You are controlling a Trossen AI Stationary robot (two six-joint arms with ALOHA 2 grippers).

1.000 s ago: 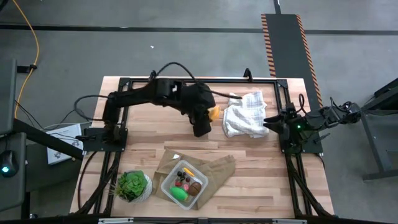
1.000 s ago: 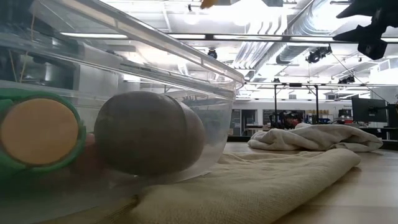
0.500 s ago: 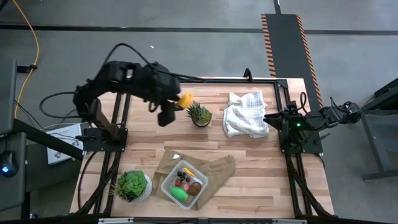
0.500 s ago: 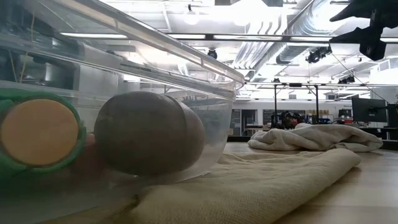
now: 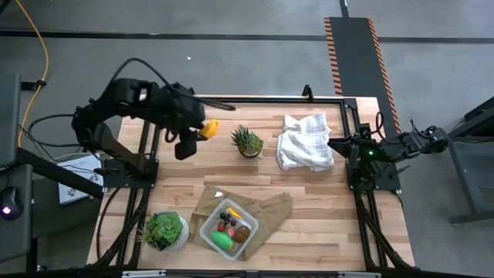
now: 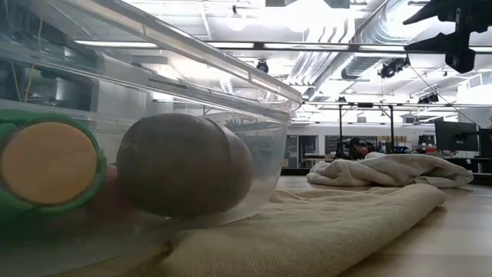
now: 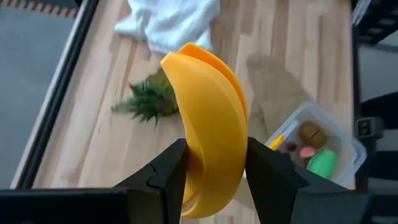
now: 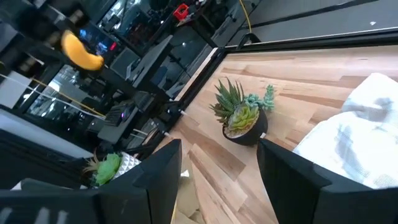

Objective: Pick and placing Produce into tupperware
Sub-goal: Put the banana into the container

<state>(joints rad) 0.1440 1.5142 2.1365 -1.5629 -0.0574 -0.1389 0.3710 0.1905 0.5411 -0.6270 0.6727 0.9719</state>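
Item: yellow-orange piece (image 7: pixel 211 124) of toy produce, curved, crescent-like. Location: clamped in the left pincer (image 5: pixel 202 131), raised above the far left part of the worktop (image 5: pixel 309 193), beside the spiky green potted plant (image 5: pixel 247 140) and apart from it. In the left wrist view the two dark fingers (image 7: pixel 168 171) press on either side of the piece; grip looks firm, seated at its lower half.

Destination: tupperware (image 5: pixel 228 229), clear box near the front edge of the worktop, resting on the flat brown cloth. Already holds a green oval (image 5: pixel 223 242), a brown kiwi (image 5: pixel 242 232), small red pieces and a yellow banana (image 5: pixel 233 211). Well apart from the carried piece.

Step in hand, as judged: carry to the box. To do it well: keep the fingers clenched, travel high enough to clear the spiky plant and the leafy green plant (image 5: pixel 164 228) in its white pot, centre over the free part of the box, lower before letting go so the piece does not bounce off the rim.

Left arm: elbow raised and folded back toward its base, wrist turned toward the middle of the worktop.

Right arm: waiting at the right edge by the white cloth (image 5: pixel 304 143); right pincer (image 8: pixel 217 180) released, fingers spread, grasping nothing.
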